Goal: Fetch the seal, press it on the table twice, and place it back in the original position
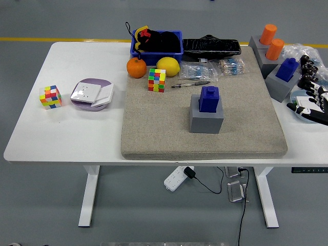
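With the blue seal (209,98) seated upright on its grey holder (205,119) mid-mat and the right hand (309,106) empty, fingers spread, at the table's right edge, the task looks finished.

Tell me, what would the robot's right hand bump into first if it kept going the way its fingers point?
Probably the grey block with the blue seal. The right hand points left and up from the table's right edge. Depth is unclear.

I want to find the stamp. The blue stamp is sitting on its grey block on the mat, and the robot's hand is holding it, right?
Not quite. The blue stamp does sit on its grey block on the mat, but the head view shows the right hand away at the table's right edge, holding nothing.
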`<state>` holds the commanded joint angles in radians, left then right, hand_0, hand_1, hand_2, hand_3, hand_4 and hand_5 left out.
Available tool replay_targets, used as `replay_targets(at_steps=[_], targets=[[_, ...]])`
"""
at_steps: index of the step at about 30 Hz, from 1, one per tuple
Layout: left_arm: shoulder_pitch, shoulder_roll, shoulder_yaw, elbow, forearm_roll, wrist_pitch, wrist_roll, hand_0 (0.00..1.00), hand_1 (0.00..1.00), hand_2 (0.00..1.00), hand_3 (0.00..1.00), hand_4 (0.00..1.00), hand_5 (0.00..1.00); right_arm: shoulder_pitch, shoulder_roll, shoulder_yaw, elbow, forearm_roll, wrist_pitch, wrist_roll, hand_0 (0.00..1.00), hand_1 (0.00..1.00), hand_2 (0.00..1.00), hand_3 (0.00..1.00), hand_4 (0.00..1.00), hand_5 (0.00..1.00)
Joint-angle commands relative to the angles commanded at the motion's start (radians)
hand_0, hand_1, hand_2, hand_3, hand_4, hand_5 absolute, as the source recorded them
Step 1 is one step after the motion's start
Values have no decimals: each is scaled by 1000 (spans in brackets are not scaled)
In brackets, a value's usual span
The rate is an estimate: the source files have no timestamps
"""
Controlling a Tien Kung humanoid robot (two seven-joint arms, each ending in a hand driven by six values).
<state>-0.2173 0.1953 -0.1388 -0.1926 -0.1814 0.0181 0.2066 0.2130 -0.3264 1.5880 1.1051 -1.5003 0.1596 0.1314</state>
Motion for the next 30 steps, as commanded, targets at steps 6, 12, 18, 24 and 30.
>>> replay_targets(at_steps=[6, 12, 18, 24, 30], targets=[[-3, -2, 3, -1, 1, 0, -1, 811, 783, 760, 797, 674, 425, -32, 26, 91, 17, -3, -1, -7, 920, 923, 926, 951, 998, 410], [-1, -2, -6, 0, 10, 1, 4, 811, 783, 760, 797, 674, 425, -45, 32, 115, 26, 7, -4, -11, 909, 906, 903, 921, 998, 384], [-4, 0, -6, -1, 15, 2, 5, 807, 783, 759, 797, 674, 425, -54, 40, 127, 38, 12, -7, -16, 899, 895, 895, 913, 998, 368], [-4, -2, -10, 0, 21, 3, 6, 809, 782, 759, 797, 673, 426, -58, 43, 130, 45, 14, -8, -19, 888, 875, 890, 911, 998, 373], [-1, -4, -10, -1, 22, 2, 7, 808, 783, 759, 797, 673, 426, -64, 41, 134, 56, 19, -10, -20, 882, 867, 873, 906, 998, 375]])
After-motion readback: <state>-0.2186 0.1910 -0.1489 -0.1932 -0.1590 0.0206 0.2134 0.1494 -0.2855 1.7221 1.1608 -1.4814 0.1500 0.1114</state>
